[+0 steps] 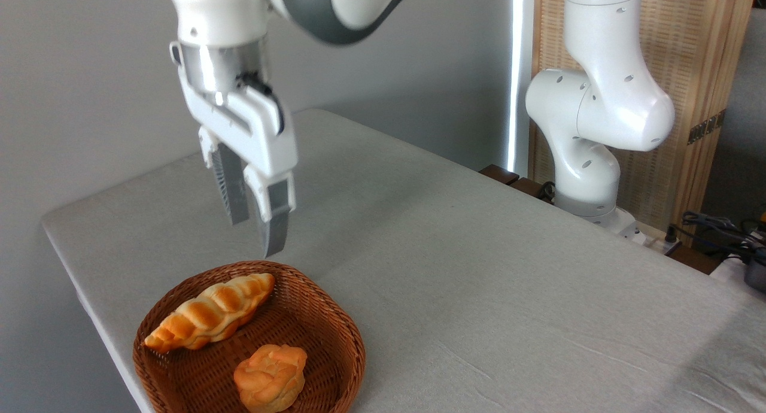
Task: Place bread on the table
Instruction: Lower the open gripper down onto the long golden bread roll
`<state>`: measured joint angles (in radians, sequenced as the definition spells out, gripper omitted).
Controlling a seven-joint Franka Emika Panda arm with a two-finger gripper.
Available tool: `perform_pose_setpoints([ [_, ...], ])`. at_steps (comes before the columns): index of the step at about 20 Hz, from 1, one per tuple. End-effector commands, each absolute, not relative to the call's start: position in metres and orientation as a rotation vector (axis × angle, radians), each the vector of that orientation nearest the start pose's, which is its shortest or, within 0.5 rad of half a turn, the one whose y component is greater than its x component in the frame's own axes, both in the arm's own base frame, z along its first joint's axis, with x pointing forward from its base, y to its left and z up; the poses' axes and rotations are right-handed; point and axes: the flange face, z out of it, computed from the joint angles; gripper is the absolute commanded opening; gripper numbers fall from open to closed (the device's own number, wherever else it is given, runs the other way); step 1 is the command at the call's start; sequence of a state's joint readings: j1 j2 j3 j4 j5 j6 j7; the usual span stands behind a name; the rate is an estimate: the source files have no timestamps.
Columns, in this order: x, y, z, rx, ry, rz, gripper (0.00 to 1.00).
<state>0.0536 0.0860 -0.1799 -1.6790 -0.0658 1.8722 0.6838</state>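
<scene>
Gripper (254,236) above table (479,269), pointing down, empty. Fingers (274,224) wide apart, nothing between them; jaws parted, not clamped. Nearer fingertip just above far rim of basket (344,335), not touching it. Farther finger in plain view, left of nearer one.

Bread (209,311) below the fingers and slightly left, inside basket, lying along its far-left side. Long axis diagonal: blunt end up-right, close under the fingertips; tapered end down-left, resting at basket rim. Ridged braid facing up. Clear of the fingers, no contact.

Bun (270,377) further below the fingers, at basket's near side, apart from bread with bare wicker between them.

Basket well left on table, near the left edge, directly under and in front of the fingertips. Bare grey cloth to the right of the fingers, all the way to the arm base (589,179) far right. Cloth slightly wrinkled at lower right.

Wrist above the fingers: metal collar, black cable on white gripper body. Arm link running up and right out of frame. Wood slat panel (694,60) behind base; cables (715,227) at far right edge, well away from the fingers.

Bread not yet on table.
</scene>
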Motion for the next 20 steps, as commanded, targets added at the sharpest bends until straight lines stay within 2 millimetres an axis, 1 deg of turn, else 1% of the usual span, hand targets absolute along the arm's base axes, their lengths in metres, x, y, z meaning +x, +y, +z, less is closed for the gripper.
perform_pose_setpoints([
  [1, 0.605, -0.081, 0.520, -2.908, 1.225, -0.279, 1.00],
  [5, 0.617, -0.080, 0.496, -2.883, 1.201, -0.391, 1.00],
  [8, 0.623, -0.081, 0.483, -2.888, 1.199, -0.397, 1.00],
  [9, 0.625, -0.081, 0.475, -2.893, 1.200, -0.390, 1.00],
  [11, 0.629, -0.085, 0.463, -2.897, 1.210, -0.384, 1.00],
  [12, 0.630, -0.090, 0.460, -2.895, 1.223, -0.388, 1.00],
  [14, 0.635, -0.095, 0.450, -2.891, 1.228, -0.415, 1.00],
  [16, 0.637, -0.102, 0.446, -2.884, 1.240, -0.436, 1.00],
  [17, 0.637, -0.102, 0.446, -2.884, 1.240, -0.436, 1.00],
  [18, 0.637, -0.102, 0.446, -2.883, 1.243, -0.436, 0.92],
  [19, 0.637, -0.102, 0.447, -2.882, 1.242, -0.438, 0.70],
  [20, 0.638, -0.102, 0.447, -2.881, 1.242, -0.440, 0.41],
])
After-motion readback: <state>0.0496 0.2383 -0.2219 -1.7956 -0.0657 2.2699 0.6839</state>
